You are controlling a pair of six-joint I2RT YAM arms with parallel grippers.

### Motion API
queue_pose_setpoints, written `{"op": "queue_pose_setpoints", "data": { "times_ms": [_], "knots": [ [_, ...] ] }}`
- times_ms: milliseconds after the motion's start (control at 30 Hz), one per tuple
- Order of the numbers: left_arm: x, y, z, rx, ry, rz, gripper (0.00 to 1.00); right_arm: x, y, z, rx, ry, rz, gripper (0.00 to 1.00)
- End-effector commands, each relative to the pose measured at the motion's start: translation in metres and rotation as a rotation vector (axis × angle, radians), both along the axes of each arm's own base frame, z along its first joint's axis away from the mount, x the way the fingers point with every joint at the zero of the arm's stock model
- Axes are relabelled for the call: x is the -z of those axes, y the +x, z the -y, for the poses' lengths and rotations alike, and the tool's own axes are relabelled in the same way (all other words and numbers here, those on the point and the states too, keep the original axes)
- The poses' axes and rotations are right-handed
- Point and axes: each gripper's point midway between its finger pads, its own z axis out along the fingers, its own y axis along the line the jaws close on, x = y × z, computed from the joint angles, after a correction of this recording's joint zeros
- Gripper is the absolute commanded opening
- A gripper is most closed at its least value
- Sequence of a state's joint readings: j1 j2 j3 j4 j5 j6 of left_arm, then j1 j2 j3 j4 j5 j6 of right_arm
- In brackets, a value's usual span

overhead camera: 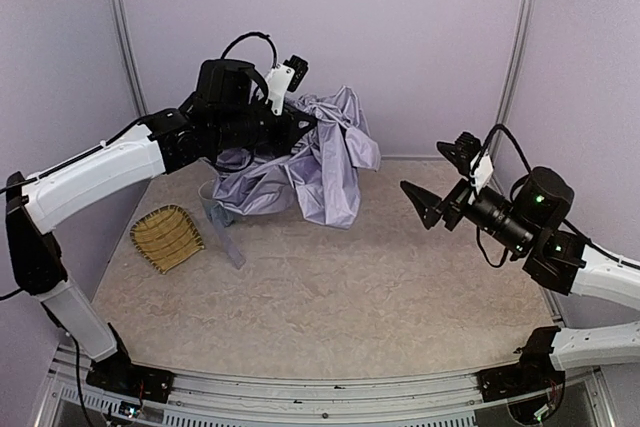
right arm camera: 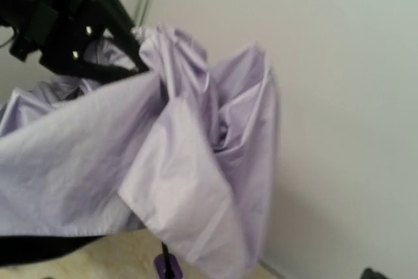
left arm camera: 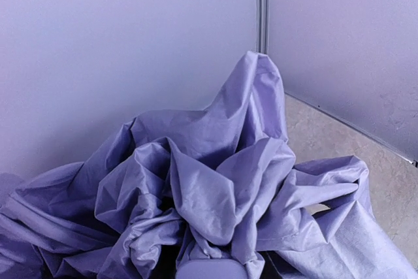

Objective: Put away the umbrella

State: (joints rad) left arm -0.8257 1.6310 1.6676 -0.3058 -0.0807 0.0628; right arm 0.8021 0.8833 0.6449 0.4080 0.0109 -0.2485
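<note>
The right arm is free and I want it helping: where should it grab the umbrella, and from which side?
Probably the loose fold hanging on the right side of the umbrella, approached from the right: it droops free, facing the right gripper, jaws open, while the left gripper crowds the top.

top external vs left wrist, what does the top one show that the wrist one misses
Only top external: the woven tray and the right gripper, open and apart from the umbrella. Only left wrist: a close look at the crumpled folds, plus a lavender rounded piece at the bottom edge. Both: the umbrella's lavender fabric, the table and the wall.
</note>
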Motion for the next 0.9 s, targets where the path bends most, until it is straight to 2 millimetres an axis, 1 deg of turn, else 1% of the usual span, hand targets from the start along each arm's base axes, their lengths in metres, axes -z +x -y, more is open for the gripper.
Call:
{"op": "queue_pose_setpoints", "data": {
  "times_ms": [0, 67, 133, 167, 200, 233, 267, 300, 333, 400, 467, 533, 600, 633, 667, 700, 733, 767, 800, 867],
  "knots": [
    [0.16, 0.009, 0.007, 0.071, 0.106, -0.291, 0.0, 0.033, 0.007, 0.005, 0.042, -0.036, -0.073, 1.0],
    [0.224, 0.007, 0.007, 0.114, 0.107, -0.382, 0.0, 0.039, 0.009, 0.001, 0.029, -0.039, -0.089, 1.0],
    [0.275, 0.005, 0.002, 0.139, 0.11, -0.478, 0.0, 0.045, 0.012, -0.005, 0.014, -0.049, -0.106, 1.0],
    [0.295, 0.002, 0.002, 0.151, 0.128, -0.503, 0.0, 0.05, 0.013, -0.008, 0.007, -0.059, -0.117, 1.0],
    [0.303, -0.003, 0.003, 0.163, 0.142, -0.506, 0.0, 0.052, 0.014, -0.011, 0.001, -0.065, -0.122, 1.0],
    [0.305, -0.007, 0.005, 0.177, 0.161, -0.489, 0.0, 0.054, 0.015, -0.013, -0.003, -0.07, -0.127, 1.0],
    [0.303, -0.01, 0.008, 0.181, 0.174, -0.465, 0.0, 0.055, 0.016, -0.015, -0.005, -0.075, -0.13, 1.0],
    [0.297, -0.012, 0.01, 0.184, 0.183, -0.439, 0.0, 0.055, 0.017, -0.016, -0.006, -0.077, -0.132, 1.0],
    [0.287, -0.013, 0.012, 0.188, 0.175, -0.418, 0.0, 0.054, 0.018, -0.017, -0.007, -0.077, -0.132, 1.0],
    [0.257, -0.012, 0.014, 0.198, 0.131, -0.378, 0.0, 0.054, 0.018, -0.019, -0.015, -0.076, -0.133, 1.0],
    [0.218, -0.01, 0.013, 0.205, 0.065, -0.333, 0.0, 0.053, 0.017, -0.02, -0.027, -0.079, -0.14, 1.0],
    [0.168, -0.016, 0.012, 0.242, -0.011, -0.26, 0.0, 0.051, 0.015, -0.024, -0.054, -0.102, -0.152, 1.0],
    [0.117, -0.033, 0.011, 0.308, -0.095, -0.172, 0.0, 0.047, 0.01, -0.029, -0.099, -0.146, -0.165, 1.0],
    [0.095, -0.046, 0.01, 0.36, -0.139, -0.126, 0.0, 0.044, 0.007, -0.032, -0.124, -0.168, -0.173, 1.0],
    [0.072, -0.063, 0.008, 0.434, -0.19, -0.073, 0.0, 0.034, 0.004, -0.034, -0.146, -0.176, -0.17, 1.0],
    [0.056, -0.08, 0.004, 0.488, -0.229, -0.02, 0.0, 0.027, -0.001, -0.038, -0.18, -0.189, -0.171, 1.0],
    [0.042, -0.095, 0.0, 0.534, -0.262, 0.038, 0.0, 0.021, -0.005, -0.04, -0.207, -0.202, -0.173, 1.0],
    [0.033, -0.11, -0.004, 0.567, -0.286, 0.092, 0.0, 0.015, -0.012, -0.046, -0.263, -0.214, -0.172, 1.0],
    [0.034, -0.122, -0.008, 0.58, -0.3, 0.129, 0.0, 0.008, -0.018, -0.051, -0.311, -0.218, -0.174, 1.0],
    [0.023, -0.135, -0.014, 0.583, -0.337, 0.196, 0.0, 0.0, -0.027, -0.065, -0.408, -0.22, -0.2, 1.0]
  ]
}}
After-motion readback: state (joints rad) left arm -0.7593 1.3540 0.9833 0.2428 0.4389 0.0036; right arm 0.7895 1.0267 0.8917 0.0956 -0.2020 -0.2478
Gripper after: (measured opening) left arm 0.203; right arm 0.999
